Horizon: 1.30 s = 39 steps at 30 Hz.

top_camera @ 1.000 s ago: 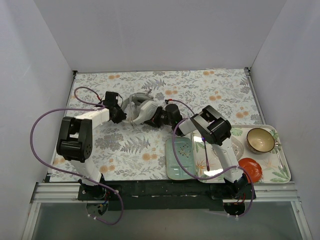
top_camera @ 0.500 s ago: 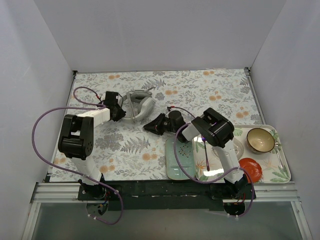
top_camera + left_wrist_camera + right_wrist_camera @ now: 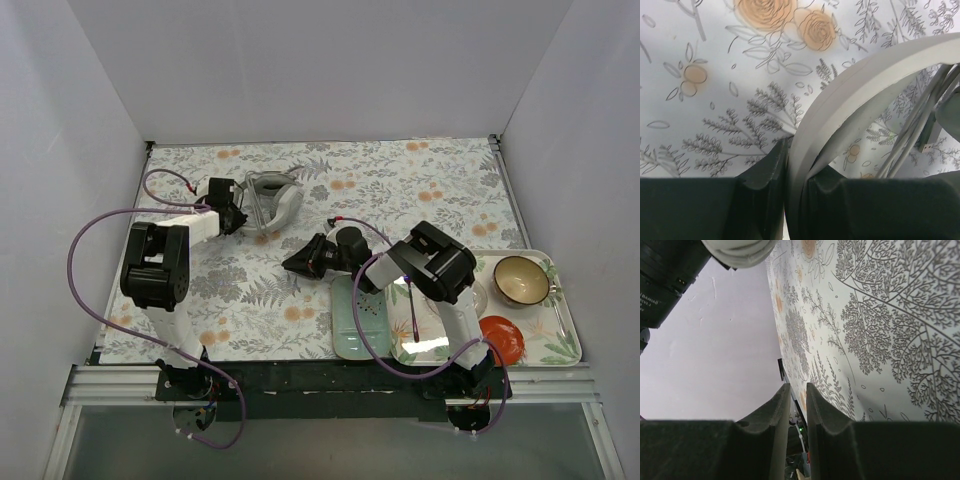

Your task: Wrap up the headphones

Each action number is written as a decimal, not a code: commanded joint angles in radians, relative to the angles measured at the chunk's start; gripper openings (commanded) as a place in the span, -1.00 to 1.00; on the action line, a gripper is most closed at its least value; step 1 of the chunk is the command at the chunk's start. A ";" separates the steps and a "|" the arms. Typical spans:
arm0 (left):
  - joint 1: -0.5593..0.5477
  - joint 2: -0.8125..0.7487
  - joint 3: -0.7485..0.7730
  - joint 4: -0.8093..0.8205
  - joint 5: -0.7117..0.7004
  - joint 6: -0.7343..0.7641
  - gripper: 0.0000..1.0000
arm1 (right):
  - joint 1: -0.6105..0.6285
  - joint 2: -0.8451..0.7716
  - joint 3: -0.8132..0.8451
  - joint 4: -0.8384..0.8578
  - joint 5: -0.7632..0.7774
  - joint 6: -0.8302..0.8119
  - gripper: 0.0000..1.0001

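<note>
The left gripper (image 3: 796, 170) is clamped on the white headband (image 3: 855, 80) of the headphones (image 3: 270, 200), its two fingers pinching the band edge-on. In the left wrist view, several strands of the grey cord (image 3: 920, 120) run across the inside of the band's arc. The headphones sit on the far-left part of the floral counter (image 3: 420, 180), just beside that gripper. The left arm's forearm stretches away from its raised elbow to reach them. The right gripper (image 3: 794, 390) has its fingers drawn almost together, with only a slit between them and nothing in it. It hangs low over bare counter, well apart from the headphones and pointing left. Its arm is folded with the elbow high above the green plate (image 3: 360, 315) and the tray (image 3: 560, 350). This looks like the end of the winding stage, with one arm steadying the headband while the other is free. The next move probably calls for the right arm to draw back and the left gripper to let go, as the cord is already wound around the band.
</note>
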 commanded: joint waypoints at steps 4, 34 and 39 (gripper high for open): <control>-0.001 0.061 0.082 -0.010 0.011 0.004 -0.78 | -0.003 -0.100 -0.016 0.046 0.014 -0.053 -0.47; 0.033 -0.136 0.128 -0.010 -0.127 0.390 0.74 | -0.076 -0.625 -0.059 -0.435 0.383 -0.856 -0.46; 0.033 -0.291 0.042 0.094 -0.078 0.654 0.96 | -0.116 -0.799 -0.125 -0.589 0.690 -1.135 -0.27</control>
